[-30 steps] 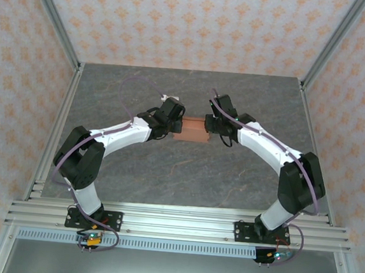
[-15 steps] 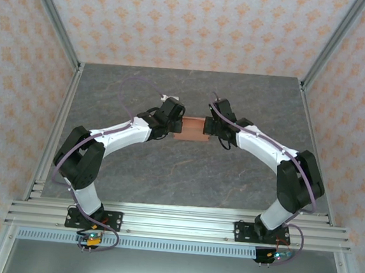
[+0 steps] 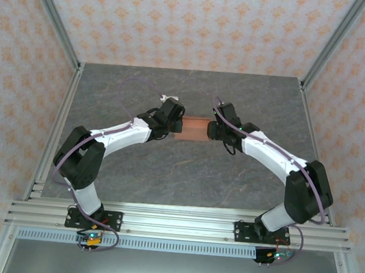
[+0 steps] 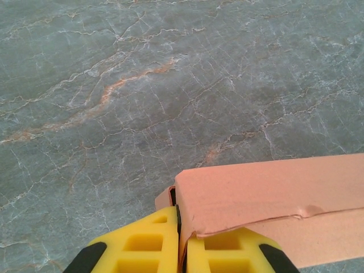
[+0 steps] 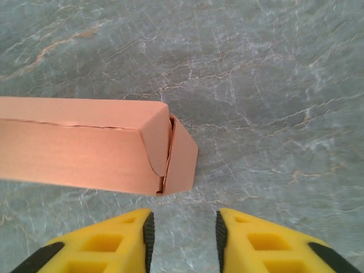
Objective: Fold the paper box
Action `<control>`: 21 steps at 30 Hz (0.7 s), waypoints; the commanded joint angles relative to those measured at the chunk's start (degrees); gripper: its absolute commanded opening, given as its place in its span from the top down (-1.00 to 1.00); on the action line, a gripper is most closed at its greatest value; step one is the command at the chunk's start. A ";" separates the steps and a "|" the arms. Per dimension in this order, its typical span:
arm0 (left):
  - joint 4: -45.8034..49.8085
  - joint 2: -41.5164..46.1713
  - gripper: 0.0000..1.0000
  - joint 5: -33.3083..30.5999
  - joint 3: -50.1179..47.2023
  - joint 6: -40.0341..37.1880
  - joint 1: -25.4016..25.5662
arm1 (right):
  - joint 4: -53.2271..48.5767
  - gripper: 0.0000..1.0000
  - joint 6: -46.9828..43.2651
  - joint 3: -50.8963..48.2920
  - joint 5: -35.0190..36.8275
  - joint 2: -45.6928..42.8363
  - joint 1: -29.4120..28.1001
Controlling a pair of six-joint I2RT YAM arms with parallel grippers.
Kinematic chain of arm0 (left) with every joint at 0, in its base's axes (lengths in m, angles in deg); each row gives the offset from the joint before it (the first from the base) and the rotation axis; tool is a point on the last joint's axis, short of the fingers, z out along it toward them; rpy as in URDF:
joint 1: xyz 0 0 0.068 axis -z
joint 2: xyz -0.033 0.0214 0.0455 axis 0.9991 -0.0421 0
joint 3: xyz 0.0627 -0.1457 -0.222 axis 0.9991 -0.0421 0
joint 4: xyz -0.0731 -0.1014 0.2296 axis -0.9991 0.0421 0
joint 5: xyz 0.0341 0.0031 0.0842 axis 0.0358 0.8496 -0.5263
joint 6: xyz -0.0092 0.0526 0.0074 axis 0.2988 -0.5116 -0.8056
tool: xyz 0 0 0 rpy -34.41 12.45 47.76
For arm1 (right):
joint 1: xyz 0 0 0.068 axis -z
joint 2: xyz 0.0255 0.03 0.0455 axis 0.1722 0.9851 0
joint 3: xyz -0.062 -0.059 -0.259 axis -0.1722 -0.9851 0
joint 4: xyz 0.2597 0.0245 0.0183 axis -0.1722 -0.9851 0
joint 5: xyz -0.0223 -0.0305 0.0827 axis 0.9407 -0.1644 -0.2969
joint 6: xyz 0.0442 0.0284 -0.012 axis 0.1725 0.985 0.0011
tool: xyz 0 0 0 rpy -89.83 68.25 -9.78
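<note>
- Top external view: we locate the paper box [image 3: 193, 128] at mid-table [image 3: 167, 167]. Its long axis runs left to right, with the left gripper [image 3: 176, 124] at its left end and the right gripper [image 3: 213, 128] at its right end. We cannot tell whether the box rests on the surface or hangs just above it.
- Change over the last second: the right arm's elbow swings outward toward the right side of the table, and a little more of the box's right portion becomes uncovered. The left arm and the box keep their positions.
- Left wrist view: the yellow fingers [image 4: 148, 247] are pressed together on a thin edge of card at the box's left end, so this gripper is clamped on the box.
- Right wrist view: the right fingers [image 5: 114, 242] stand apart with bare table between them. The box's right end lies just beyond the fingertips, not between them, and we see no contact.
- The end flap [image 5: 183, 156] at that end stands ajar, angled outward from the body, with a dark gap along its inner edge.
- Assessment: we judge that the body is already formed into a sleeve and that closing the right end remains.
- Assessment: the right gripper appears to be re-posing for a push on the flap, with the left clamp serving as the anchor.
- Caution: the card is thin. A dent [image 4: 310, 213] already shows on the edge nearest the left wrist camera, so further pressure may crease it.
</note>
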 commanded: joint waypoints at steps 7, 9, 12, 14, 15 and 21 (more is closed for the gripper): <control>5.98 -2.98 0.82 0.82 -3.65 -2.72 0.52 | 7.36 -0.16 -44.65 -2.40 -11.18 -6.29 0.60; 5.09 -2.69 0.82 0.82 -4.14 -3.42 0.54 | 9.24 -0.33 -53.29 -3.84 -13.18 -5.30 1.43; 3.32 -2.41 0.82 1.38 -5.32 -4.84 0.48 | 8.79 -0.38 -62.34 -3.72 -21.15 -4.32 4.51; 2.90 -2.52 0.82 1.44 -5.57 -5.29 0.49 | 8.48 -0.48 -67.95 -3.37 -24.19 -3.52 5.47; 2.75 -2.59 0.82 1.61 -5.69 -5.57 0.52 | 8.79 -0.50 -70.23 -2.96 -24.54 -2.66 5.60; 2.08 -2.84 0.81 1.70 -5.59 -6.91 0.51 | 10.61 -0.49 -78.40 -0.29 -30.75 3.10 5.48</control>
